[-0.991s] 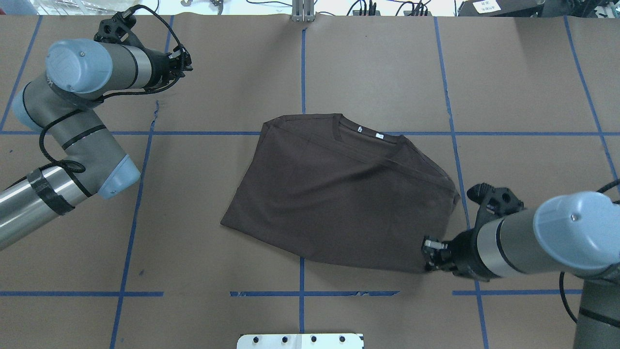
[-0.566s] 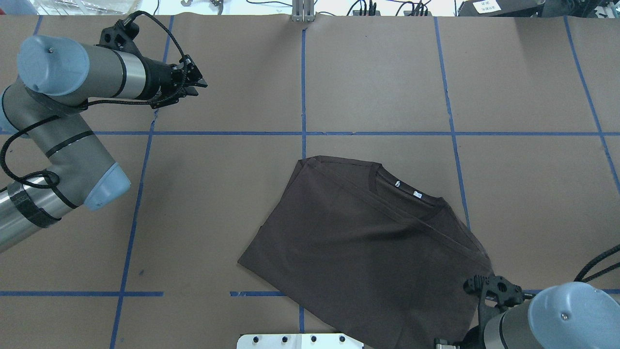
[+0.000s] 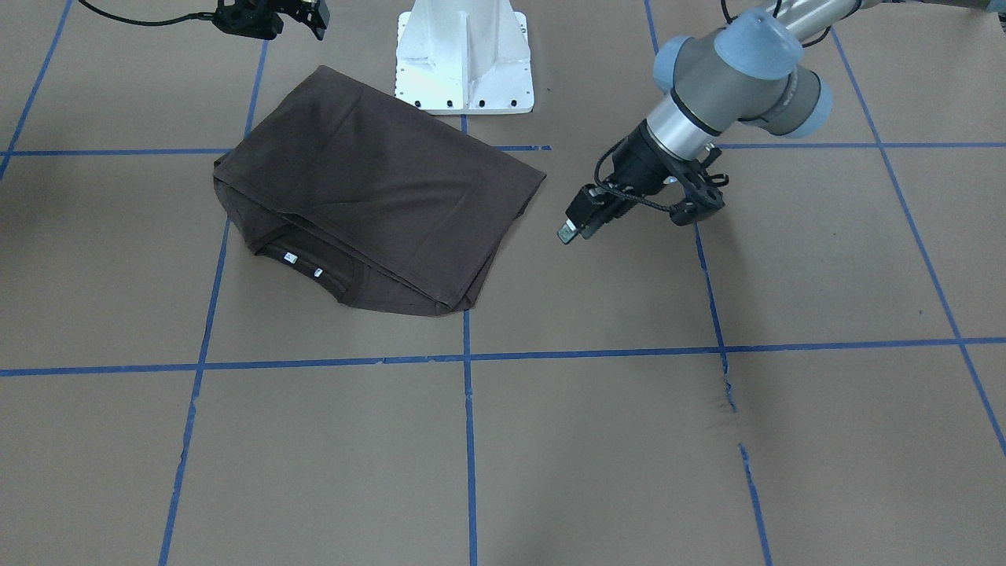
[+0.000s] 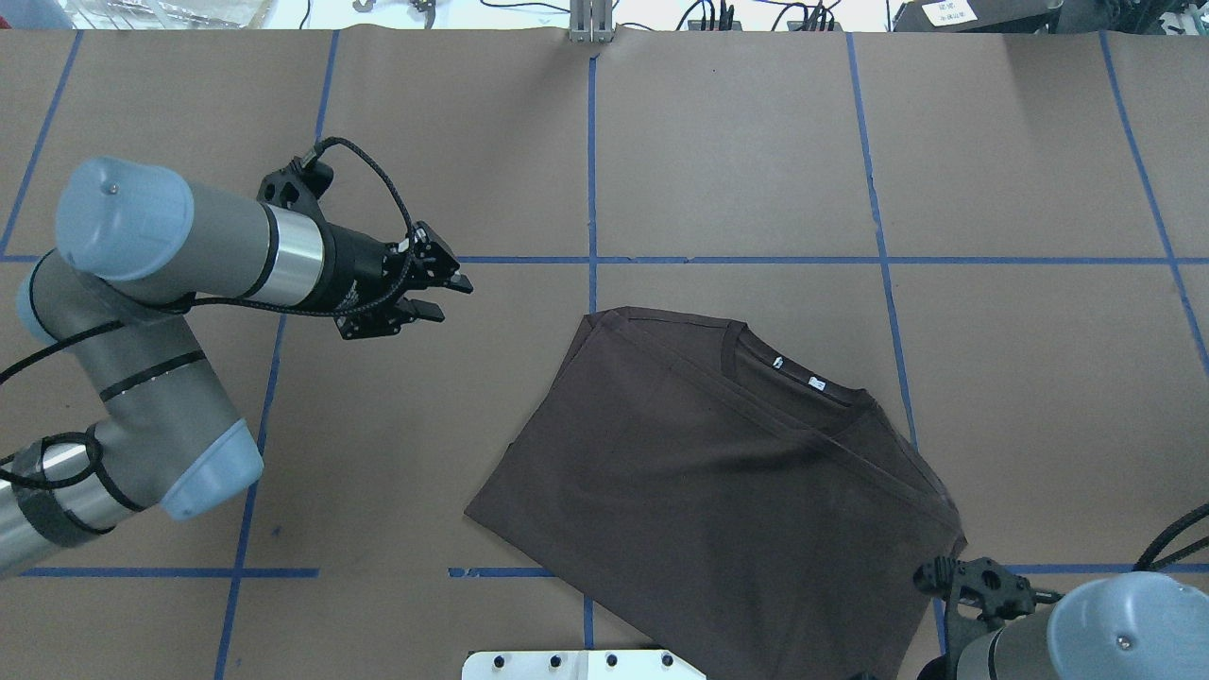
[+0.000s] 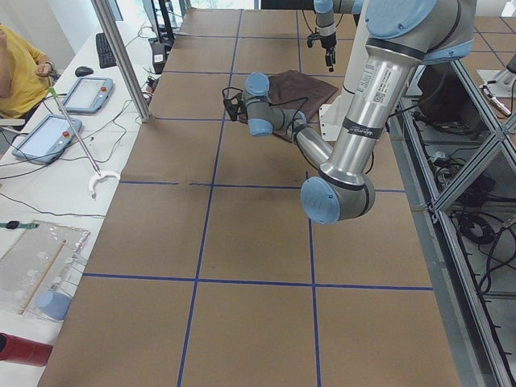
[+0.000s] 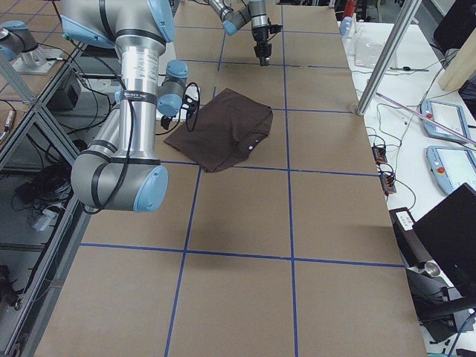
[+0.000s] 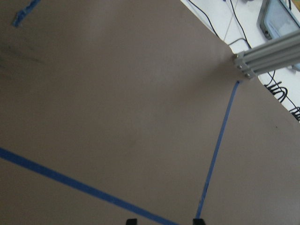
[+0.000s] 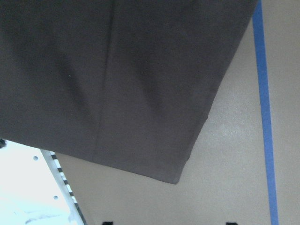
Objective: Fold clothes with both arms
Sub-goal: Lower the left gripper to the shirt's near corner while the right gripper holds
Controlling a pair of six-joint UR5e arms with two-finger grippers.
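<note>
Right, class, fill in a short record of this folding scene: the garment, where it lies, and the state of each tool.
garment: dark brown T-shirt, folded flat, white neck tags showing
position: on the brown-paper table, one edge meeting the white base plate
left tool: open, empty, over bare table, apart from the T-shirt
right tool: open, empty, just off a corner of the T-shirt
contact: neither tool touches the T-shirt
</note>
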